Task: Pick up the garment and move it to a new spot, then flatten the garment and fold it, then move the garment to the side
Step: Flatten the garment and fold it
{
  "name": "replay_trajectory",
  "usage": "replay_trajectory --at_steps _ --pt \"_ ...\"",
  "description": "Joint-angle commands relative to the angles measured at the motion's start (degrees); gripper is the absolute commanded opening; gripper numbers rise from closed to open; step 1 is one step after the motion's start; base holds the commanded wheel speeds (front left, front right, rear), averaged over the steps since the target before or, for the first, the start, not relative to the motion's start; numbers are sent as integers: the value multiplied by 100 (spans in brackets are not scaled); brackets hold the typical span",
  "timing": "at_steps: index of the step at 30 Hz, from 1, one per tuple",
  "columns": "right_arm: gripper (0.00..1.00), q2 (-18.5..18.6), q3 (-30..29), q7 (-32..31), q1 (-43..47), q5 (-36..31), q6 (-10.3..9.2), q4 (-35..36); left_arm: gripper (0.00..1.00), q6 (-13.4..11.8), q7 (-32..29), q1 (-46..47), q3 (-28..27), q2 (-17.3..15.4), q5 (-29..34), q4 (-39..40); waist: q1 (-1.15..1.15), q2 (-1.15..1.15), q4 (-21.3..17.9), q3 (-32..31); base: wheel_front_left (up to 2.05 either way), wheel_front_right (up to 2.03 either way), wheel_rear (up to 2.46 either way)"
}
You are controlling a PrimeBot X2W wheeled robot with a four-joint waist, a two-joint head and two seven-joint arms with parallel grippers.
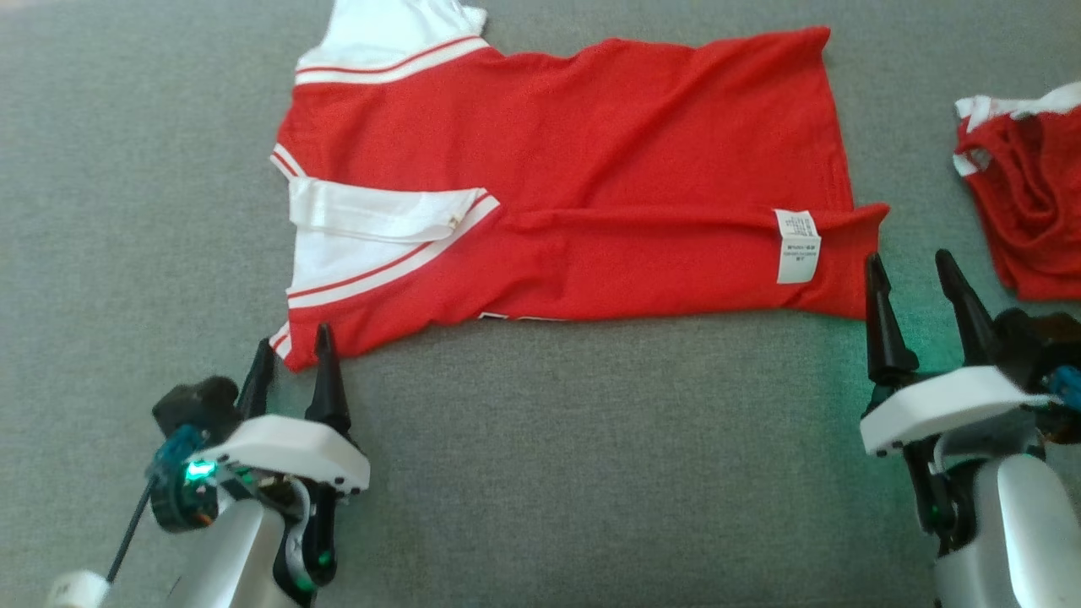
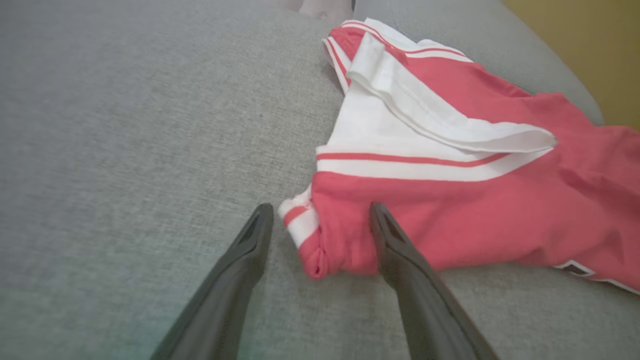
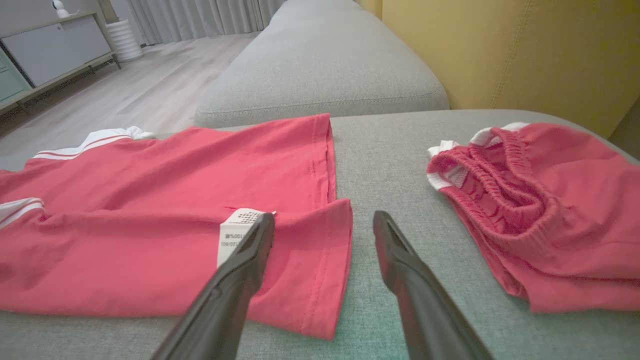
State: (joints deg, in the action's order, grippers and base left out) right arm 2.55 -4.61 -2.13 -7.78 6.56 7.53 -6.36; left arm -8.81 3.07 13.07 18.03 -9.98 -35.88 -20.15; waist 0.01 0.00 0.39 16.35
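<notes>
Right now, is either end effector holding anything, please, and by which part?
Nothing is held. The left end effector is open around a sleeve corner of the red shirt, the right end effector open at its hem.

I see shirt (image 1: 591,169): red, white striped trim, lying mostly flat on cushion (image 1: 591,464), near edge folded over, collar end left, hem right.

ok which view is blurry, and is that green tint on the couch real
Head view: mostly sharp, green cast on the cushion beside the right gripper. Left wrist view: soft all over, shirt washed pinkish, fingers smeared. Right wrist view: crispest.
</notes>
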Motion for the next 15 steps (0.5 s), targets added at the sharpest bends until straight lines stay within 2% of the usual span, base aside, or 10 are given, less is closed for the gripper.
replay_trajectory --at_steps 1,2,3,4,5,6,7,15 --pt "100 32 132 -5 -225 -2 -4 138 100 25 -29 188 -236 -24 -87 85 -1 0 -53 93 0 0 0" --pt "100 32 127 -16 -250 -9 -4 91 100 46 -62 220 -223 -20 -104 39 -1 0 -60 123 0 0 0" --pt "100 32 112 -29 -275 15 -4 32 77 64 -89 246 -211 -13 -121 3 -1 0 -65 146 0 0 0" --pt "100 32 96 -54 -300 27 -4 -39 45 89 -115 266 -192 -4 -136 -20 -1 0 -69 172 0 0 0" --pt "100 32 74 -82 -325 21 -4 -118 20 112 -124 285 -176 4 -145 -32 -1 0 -67 187 0 0 0" --pt "100 32 44 -116 -351 26 -4 -206 6 126 -112 303 -165 10 -144 -32 -1 0 -62 203 0 0 0" --pt "100 32 25 -142 -385 36 -4 -295 0 141 -94 317 -153 13 -139 -25 -1 0 -56 215 0 0 0" --pt "100 32 88 -425 -624 286 -4 -1103 0 158 211 336 -134 -7 -42 327 -1 0 98 210 0 0 0"
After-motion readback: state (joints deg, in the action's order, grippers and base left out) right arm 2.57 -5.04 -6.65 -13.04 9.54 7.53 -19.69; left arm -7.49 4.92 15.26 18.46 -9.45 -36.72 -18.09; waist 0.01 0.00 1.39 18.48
